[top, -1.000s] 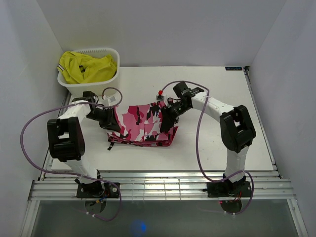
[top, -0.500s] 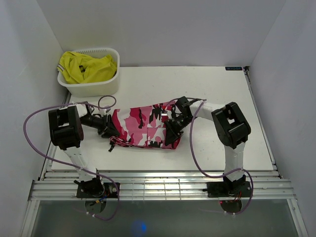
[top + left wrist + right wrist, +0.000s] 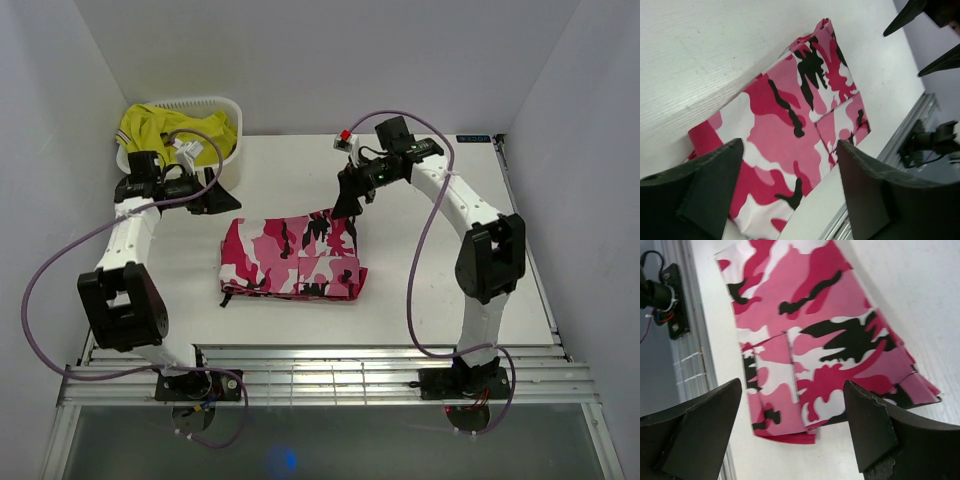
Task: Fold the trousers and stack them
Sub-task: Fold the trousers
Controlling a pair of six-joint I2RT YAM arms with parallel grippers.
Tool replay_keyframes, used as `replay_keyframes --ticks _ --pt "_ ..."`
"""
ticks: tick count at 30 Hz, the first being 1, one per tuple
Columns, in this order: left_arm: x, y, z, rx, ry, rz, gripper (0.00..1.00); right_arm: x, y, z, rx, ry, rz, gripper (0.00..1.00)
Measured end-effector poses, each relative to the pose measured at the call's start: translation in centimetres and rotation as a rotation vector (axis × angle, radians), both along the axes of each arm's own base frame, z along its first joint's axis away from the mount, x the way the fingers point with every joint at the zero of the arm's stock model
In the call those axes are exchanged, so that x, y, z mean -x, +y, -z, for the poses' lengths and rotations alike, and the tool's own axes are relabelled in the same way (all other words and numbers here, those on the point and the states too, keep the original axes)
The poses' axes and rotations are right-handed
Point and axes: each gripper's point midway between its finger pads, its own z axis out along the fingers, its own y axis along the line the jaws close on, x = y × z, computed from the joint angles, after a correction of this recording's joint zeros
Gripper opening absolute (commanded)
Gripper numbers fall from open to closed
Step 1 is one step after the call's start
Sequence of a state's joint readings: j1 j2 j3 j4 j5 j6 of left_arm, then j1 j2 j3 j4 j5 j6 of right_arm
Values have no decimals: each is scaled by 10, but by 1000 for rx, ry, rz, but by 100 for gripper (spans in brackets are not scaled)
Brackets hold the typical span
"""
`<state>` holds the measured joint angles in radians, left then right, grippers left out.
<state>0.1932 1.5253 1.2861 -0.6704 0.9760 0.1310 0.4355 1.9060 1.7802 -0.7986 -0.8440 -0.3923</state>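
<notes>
The trousers (image 3: 290, 258), in pink, white, dark red and black camouflage, lie folded into a flat rectangle on the white table. They also show in the left wrist view (image 3: 790, 125) and in the right wrist view (image 3: 810, 335). My left gripper (image 3: 208, 201) hovers open above the table, left of and behind the trousers, holding nothing (image 3: 790, 192). My right gripper (image 3: 347, 198) hangs open over their far right corner, also holding nothing (image 3: 790, 432). Neither gripper touches the fabric.
A white basket (image 3: 225, 165) with a yellow garment (image 3: 165, 135) stands at the back left, close behind the left arm. Metal rails (image 3: 320, 375) run along the table's near edge. White walls enclose the table on three sides.
Both grippers have opened, let go of the trousers and lifted away toward the back, the left toward the basket. The trousers now lie flat in a folded rectangle.
</notes>
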Motion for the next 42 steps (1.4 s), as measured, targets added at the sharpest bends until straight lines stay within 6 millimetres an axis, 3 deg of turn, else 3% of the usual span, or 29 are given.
replay_keyframes --ticks 2,5,9,11,16,19,21,23,26,28,29,31,33,36,39,40,42 --pt "-16 -4 18 51 59 -13 75 -20 1 17 5 25 20 87" --pt "-28 -7 73 107 212 -54 66 -34 -3 73 58 144 52 87" --pt "-17 -2 152 128 461 -151 58 -26 -18 150 132 332 100 87" --pt "-13 2 173 154 538 -188 56 -22 -20 159 105 382 107 86" --pt "-17 11 170 195 555 -218 58 -27 -29 154 85 382 138 88" --pt "-21 14 160 177 517 -199 76 -26 -35 140 95 349 145 91" --pt "-26 18 143 141 455 -176 90 -24 -37 115 84 297 140 91" --pt "-31 23 114 97 352 -142 98 -20 -38 79 51 222 129 92" --pt "-26 24 62 51 205 -79 98 1 -39 18 -20 93 97 92" --pt "-11 19 30 21 113 -19 98 25 -36 -7 -58 42 57 92" --pt "-3 17 24 12 95 3 97 41 -33 -12 -70 42 30 91" --pt "17 11 22 0 87 53 91 70 -21 -7 -76 78 -34 91" --pt "38 4 36 1 140 98 86 96 -11 20 -50 167 -89 90" --pt "68 -3 79 18 297 154 77 127 -3 79 36 350 -141 86" --pt "96 -6 128 39 496 196 63 142 -9 134 128 518 -130 84" --pt "105 -6 144 44 564 206 61 144 -10 146 141 569 -119 84" --pt "120 -6 170 56 678 213 57 144 -10 146 118 639 -102 84"
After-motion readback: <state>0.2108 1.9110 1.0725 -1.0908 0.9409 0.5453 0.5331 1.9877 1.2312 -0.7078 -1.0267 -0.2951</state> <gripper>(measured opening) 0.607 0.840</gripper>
